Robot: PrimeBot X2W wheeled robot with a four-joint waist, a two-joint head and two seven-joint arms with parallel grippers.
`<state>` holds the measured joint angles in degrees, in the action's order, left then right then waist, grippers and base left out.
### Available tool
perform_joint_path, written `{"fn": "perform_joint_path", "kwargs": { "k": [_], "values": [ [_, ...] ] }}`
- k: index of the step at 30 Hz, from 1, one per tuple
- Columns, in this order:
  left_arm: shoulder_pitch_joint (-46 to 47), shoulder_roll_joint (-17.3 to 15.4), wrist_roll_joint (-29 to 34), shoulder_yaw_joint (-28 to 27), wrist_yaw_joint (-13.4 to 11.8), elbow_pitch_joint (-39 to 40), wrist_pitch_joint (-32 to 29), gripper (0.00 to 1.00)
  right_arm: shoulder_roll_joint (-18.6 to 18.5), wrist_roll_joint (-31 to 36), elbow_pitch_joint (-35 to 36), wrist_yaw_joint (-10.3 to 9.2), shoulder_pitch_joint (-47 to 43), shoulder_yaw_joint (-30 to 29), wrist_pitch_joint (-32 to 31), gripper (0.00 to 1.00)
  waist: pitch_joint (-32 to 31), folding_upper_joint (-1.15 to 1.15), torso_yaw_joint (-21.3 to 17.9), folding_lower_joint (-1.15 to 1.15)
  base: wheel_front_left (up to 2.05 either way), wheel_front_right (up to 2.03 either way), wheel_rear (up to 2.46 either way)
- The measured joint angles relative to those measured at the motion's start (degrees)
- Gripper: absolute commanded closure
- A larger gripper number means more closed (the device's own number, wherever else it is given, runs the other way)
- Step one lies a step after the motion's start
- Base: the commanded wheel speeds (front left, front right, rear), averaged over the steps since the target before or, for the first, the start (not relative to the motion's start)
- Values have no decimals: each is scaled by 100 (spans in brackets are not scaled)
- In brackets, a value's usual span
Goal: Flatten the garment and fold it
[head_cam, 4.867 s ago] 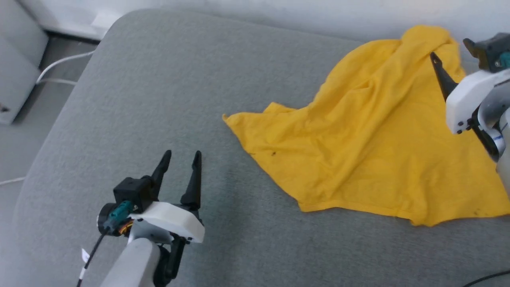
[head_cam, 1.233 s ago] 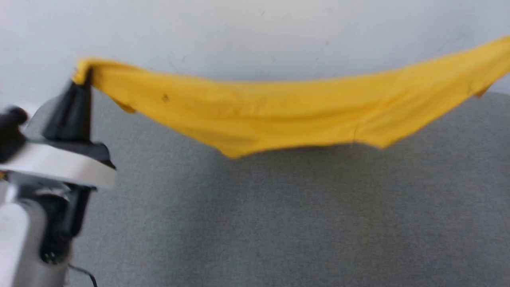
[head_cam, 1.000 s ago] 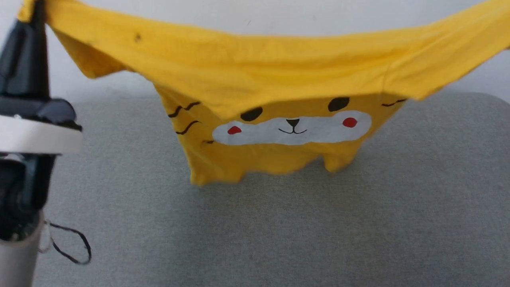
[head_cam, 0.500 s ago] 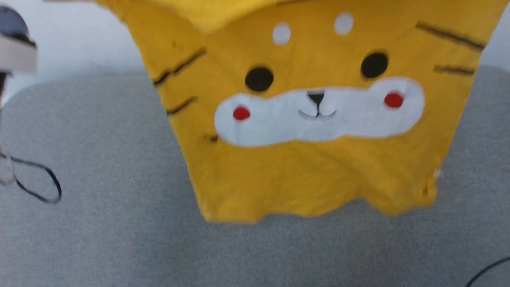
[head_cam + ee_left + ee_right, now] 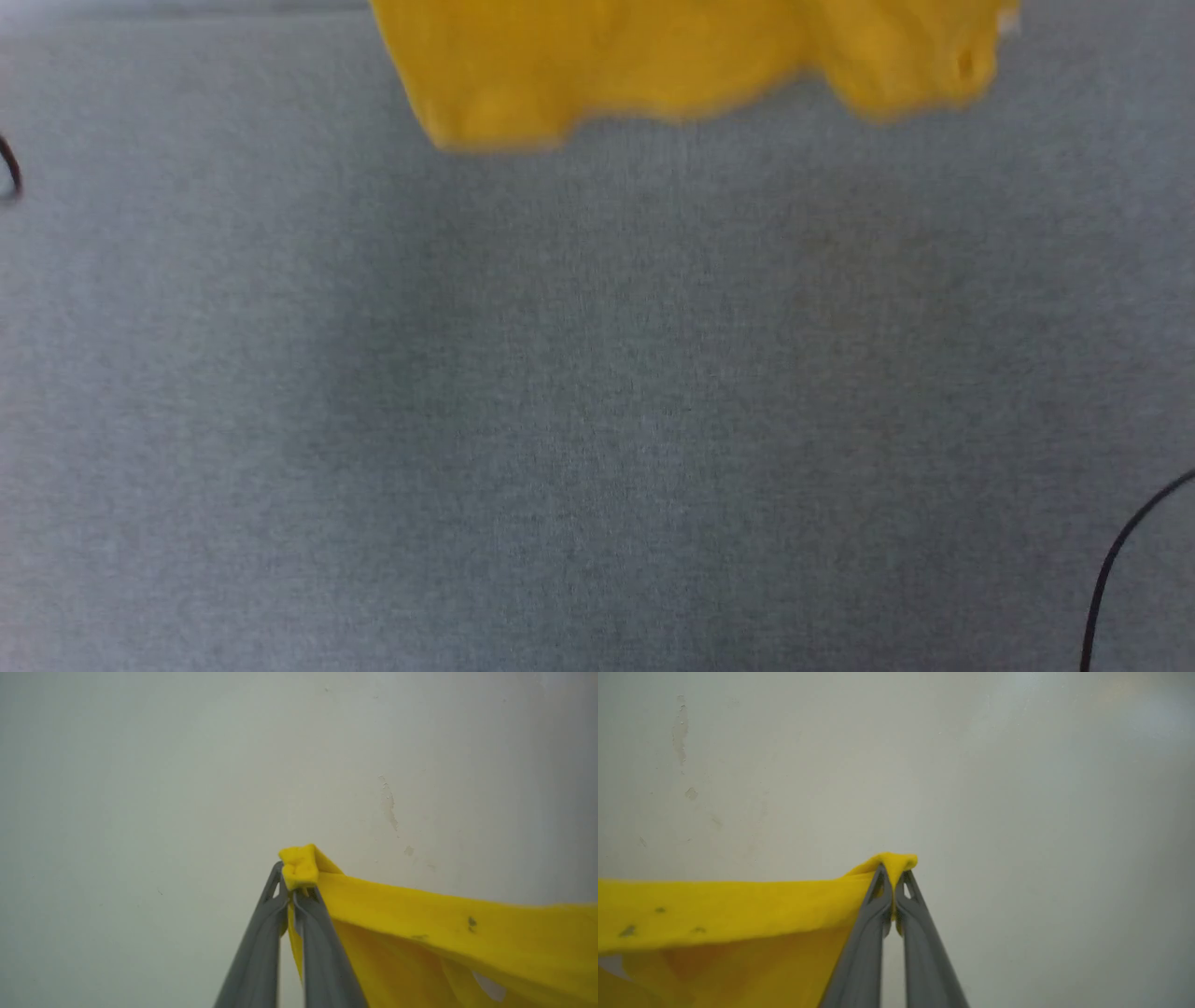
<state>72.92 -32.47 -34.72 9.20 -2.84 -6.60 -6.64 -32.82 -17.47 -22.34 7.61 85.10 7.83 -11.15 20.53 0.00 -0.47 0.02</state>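
Higher than half a second ago, the shirt's printed face has left the head view, whose camera has tipped down too. Left pincer (image 5: 292, 891) is clamped tight on one top corner of the garment (image 5: 653, 65), and right pincer (image 5: 893, 891) on the other. Its hem seems to hang clear of the grey cushion (image 5: 597, 392) beneath. Each bite holds only a small bunched tip — a hard tug could pull one free, I judge. Behind the garment stands a pale wall (image 5: 140, 788) — a black cable (image 5: 1120, 551) well below its hem might snag.

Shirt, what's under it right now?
Grey cushion lies under the hanging shirt, with its shadow on it and a cable off to the right. The strip of cushion behind the cloth is covered.
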Motion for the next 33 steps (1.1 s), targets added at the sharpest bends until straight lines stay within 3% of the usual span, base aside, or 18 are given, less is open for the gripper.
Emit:
{"fn": "perform_joint_path", "kwargs": {
  "k": [10,18,21,27,33],
  "values": [
    [1329,368,213,66,124,-1446,823,100,444,354,-1312,0,1200,336,734,100,1074,0,35,0,0,0,0],
    [1335,508,298,297,353,-2112,1221,100,679,236,-1860,0,1045,691,1141,100,1500,0,125,-1,0,0,0],
    [1000,500,305,407,454,-2265,1281,100,734,92,-1936,0,653,795,1295,100,1449,0,154,-1,0,0,0],
    [-670,441,442,750,423,-2393,1322,100,766,-234,-1941,0,-830,1102,1563,100,1022,0,173,-3,0,0,0],
    [-2424,185,400,982,410,-2298,999,100,784,-855,-1637,0,-2363,1518,1329,100,421,0,162,-3,0,0,0]
  ]
}}
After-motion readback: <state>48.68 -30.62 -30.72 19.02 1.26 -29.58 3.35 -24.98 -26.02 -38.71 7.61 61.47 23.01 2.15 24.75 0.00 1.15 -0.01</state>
